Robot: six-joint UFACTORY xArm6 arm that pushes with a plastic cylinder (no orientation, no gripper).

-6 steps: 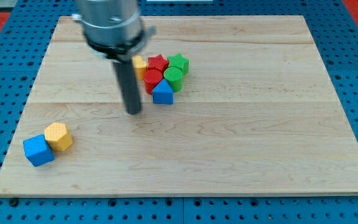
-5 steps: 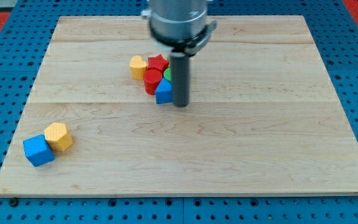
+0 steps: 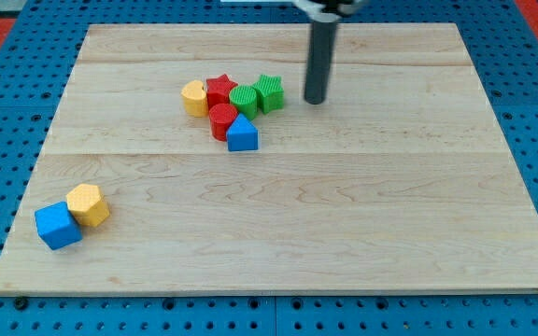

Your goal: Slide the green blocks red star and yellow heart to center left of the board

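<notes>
Camera view, my tip now right of green star, cluster nudged left, no pincer visible.

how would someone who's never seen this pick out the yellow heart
On the wooden board, find the cluster of six blocks just above centre, left of my tip. The yellow heart is its leftmost piece, touching the red star. It is the cluster's only yellow block; the yellow hexagon sits far off, bottom left.

Colours of the blocks, rod and board.
Yellow heart, red star, two green blocks, red cylinder, blue triangle, blue cube, yellow hexagon; dark rod, my tip; pale wood-grain board.
</notes>
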